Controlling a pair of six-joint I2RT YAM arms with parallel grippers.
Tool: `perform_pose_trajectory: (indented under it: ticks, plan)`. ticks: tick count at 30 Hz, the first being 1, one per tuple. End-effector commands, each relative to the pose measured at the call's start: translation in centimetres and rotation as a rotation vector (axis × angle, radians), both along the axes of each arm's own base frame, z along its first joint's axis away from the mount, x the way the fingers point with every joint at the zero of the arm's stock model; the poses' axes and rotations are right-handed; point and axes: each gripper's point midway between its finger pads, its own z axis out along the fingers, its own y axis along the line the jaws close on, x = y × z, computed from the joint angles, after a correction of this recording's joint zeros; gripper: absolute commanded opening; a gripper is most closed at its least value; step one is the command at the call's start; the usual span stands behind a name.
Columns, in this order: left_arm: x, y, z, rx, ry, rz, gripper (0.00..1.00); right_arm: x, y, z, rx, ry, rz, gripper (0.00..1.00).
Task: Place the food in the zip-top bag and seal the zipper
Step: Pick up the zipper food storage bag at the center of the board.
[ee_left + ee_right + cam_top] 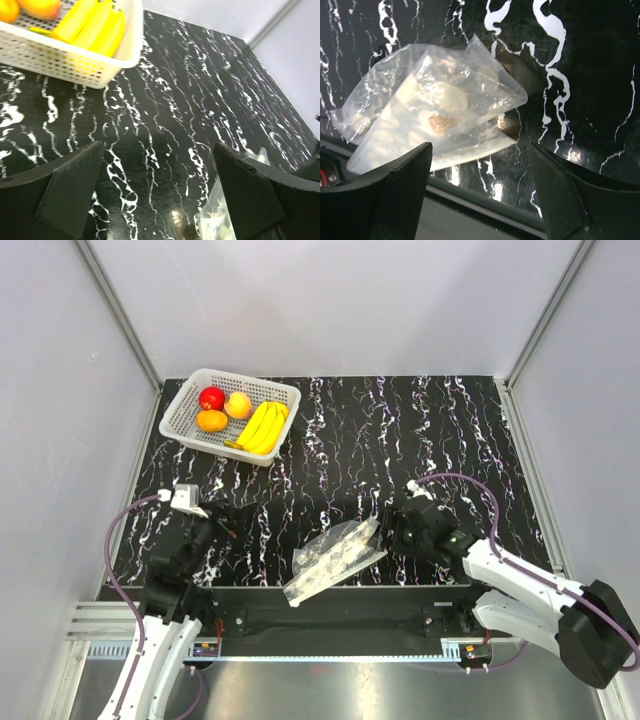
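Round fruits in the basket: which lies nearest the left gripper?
The orange fruit, at the basket front; the red fruit and yellow-pink fruit sit farther back.

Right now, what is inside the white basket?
Inside the white basket sit a bunch of yellow bananas, a red fruit, an orange fruit and a yellow-pink fruit. The basket floor beneath them is only partly covered.

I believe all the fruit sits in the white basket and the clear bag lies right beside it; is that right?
Not the bag: the top external view shows the zip-top bag lying apart from the basket, near the arms' bases. The fruit is indeed in the basket.
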Motion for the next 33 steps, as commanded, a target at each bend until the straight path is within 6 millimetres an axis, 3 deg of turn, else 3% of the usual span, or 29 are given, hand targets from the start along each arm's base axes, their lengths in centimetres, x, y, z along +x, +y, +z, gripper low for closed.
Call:
perform_pose_trajectory:
  ticks: [1,3,4,5,10,12,14,18,22,24,25,26,29,33]
  plan:
    - [-0.2,-1.7,2.9,-0.015,-0.099,-0.1,0.99,2.3,0.8,0.2,0.021,-0.11,-0.009,0.84]
    - [-0.2,-2.1,2.6,-0.018,-0.085,-0.12,0.99,2.6,0.9,-0.4,0.014,-0.109,-0.01,0.79]
    - [-0.1,-2.2,2.5,-0.017,-0.079,-0.123,0.99,2.7,1.0,-0.5,0.017,-0.109,-0.006,0.69]
    - [-0.1,-2.3,2.5,-0.017,-0.079,-0.128,0.99,2.7,1.2,-0.7,0.021,-0.106,0.002,0.66]
    - [0.1,-3.3,2.0,-0.015,-0.055,-0.163,0.97,2.4,2.7,-1.0,0.063,-0.075,0.066,0.59]
    - [0.0,-3.7,2.2,-0.003,-0.056,-0.172,0.97,1.9,3.3,-0.4,0.088,-0.052,0.085,0.44]
    - [0.1,-4.1,1.9,0.011,-0.045,-0.176,0.97,1.5,3.5,0.7,0.109,-0.044,0.093,0.3]
    - [-0.3,-5.6,2.3,0.035,-0.047,-0.21,0.95,0.6,4.1,4.0,0.169,-0.025,0.12,0.13]
    - [-0.9,-7.9,3.0,0.038,-0.054,-0.273,0.94,0.4,4.5,7.7,0.216,-0.059,0.141,0.0]
    - [-1.5,-9.2,3.6,0.057,-0.059,-0.299,0.94,0.6,4.1,8.6,0.197,-0.086,0.143,0.05]
    - [-1.6,-9.9,3.2,0.08,-0.043,-0.309,0.94,0.7,3.7,8.5,0.175,-0.094,0.138,0.21]
    - [-1.9,-10.5,3.2,0.107,-0.048,-0.325,0.94,0.7,3.2,7.7,0.142,-0.088,0.132,0.27]
    - [-2.7,-12.5,3.6,0.182,-0.039,-0.353,0.95,0.9,2.7,5.4,0.136,-0.087,0.083,0.31]
    - [-4.0,-14.9,3.6,0.262,-0.006,-0.462,0.92,0.2,4.4,3.8,0.242,-0.095,0.153,0.43]
